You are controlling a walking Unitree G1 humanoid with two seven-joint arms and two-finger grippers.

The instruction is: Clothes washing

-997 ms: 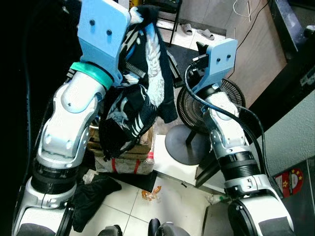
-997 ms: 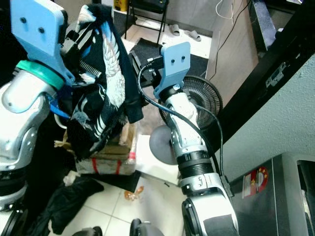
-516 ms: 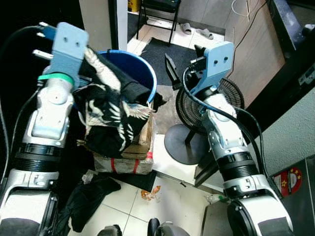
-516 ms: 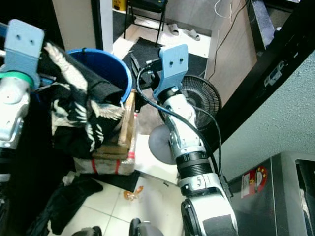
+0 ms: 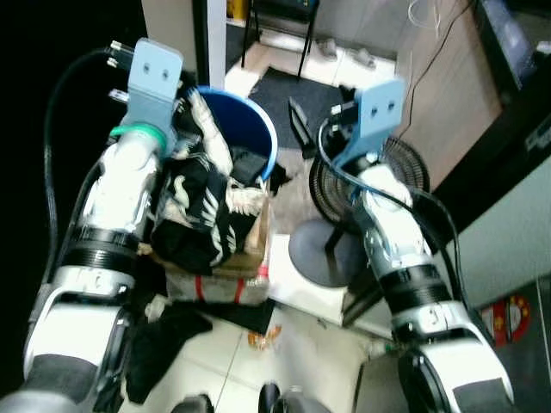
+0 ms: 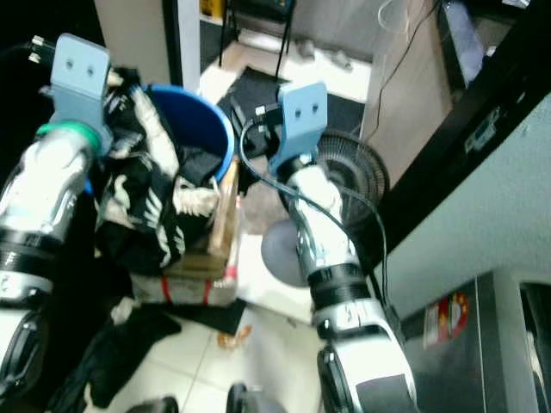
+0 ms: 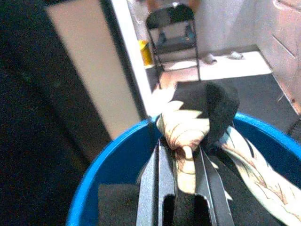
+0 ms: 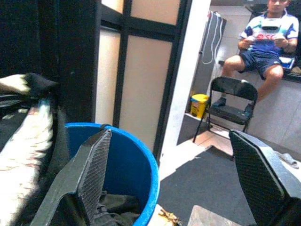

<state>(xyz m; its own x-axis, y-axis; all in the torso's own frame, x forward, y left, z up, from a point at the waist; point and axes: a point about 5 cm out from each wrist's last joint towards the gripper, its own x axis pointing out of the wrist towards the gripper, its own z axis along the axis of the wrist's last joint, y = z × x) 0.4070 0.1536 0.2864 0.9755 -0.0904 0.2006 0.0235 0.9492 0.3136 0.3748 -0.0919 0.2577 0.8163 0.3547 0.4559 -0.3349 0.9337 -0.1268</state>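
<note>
Left gripper is clamped on a black-and-cream patterned garment, which hangs from its fingers over the near rim of the blue bucket. Right gripper stands beside the bucket, fingers spread wide, holding nothing. Folding chair beyond.

No readable text from where I'm driving.
I see a red-and-yellow sticker on the grey cabinet, its print too blurred to read.

White tiled floor, dark mat, black folding chair.
</note>
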